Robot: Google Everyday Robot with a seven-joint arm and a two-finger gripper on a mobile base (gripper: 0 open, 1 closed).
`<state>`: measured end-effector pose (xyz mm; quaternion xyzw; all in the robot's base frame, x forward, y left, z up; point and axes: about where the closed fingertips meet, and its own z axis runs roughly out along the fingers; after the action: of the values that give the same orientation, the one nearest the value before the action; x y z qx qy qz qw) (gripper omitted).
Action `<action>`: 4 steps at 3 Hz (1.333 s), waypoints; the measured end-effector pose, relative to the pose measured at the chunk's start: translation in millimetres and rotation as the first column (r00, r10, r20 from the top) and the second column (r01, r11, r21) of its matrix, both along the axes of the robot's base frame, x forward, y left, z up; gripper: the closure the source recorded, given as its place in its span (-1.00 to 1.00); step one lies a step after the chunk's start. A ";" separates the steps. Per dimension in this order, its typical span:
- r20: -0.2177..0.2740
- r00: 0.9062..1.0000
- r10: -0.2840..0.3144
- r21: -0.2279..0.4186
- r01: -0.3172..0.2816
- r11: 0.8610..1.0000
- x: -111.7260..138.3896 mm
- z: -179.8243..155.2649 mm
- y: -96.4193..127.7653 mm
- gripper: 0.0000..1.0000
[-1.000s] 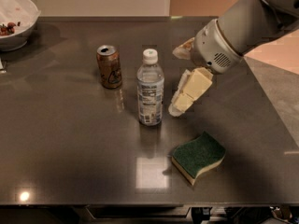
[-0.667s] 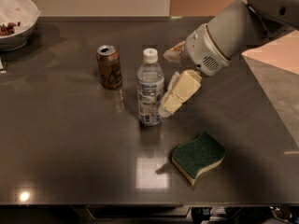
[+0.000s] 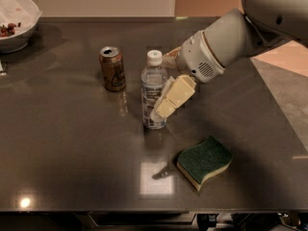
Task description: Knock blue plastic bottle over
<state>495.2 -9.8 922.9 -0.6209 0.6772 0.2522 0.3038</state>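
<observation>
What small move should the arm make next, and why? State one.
Probably close the gripper on the bottle. Its open fingers appear to be around the blue plastic bottle, which stands upright, so the knock is not yet done. Gripping it should let the arm tip it over.

Dark table, upright blue plastic bottle, brown can, green sponge, white bowl, claw open around bottle.

The blue plastic bottle, clear with a white screw cap and pale printed label, stands upright mid-counter, my gripper's open fingers around it.
</observation>
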 end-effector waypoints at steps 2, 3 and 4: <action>-0.022 1.000 -0.006 0.031 0.006 0.999 0.3 0.1 5.7 -0.19; -0.012 1.000 -0.011 0.026 0.011 1.000 3.2 7.0 2.8 0.31; 0.020 1.000 -0.018 -0.049 0.018 0.999 11.7 20.3 -7.9 0.74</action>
<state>506.9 -17.8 943.2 -0.6245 0.6857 0.2265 0.2974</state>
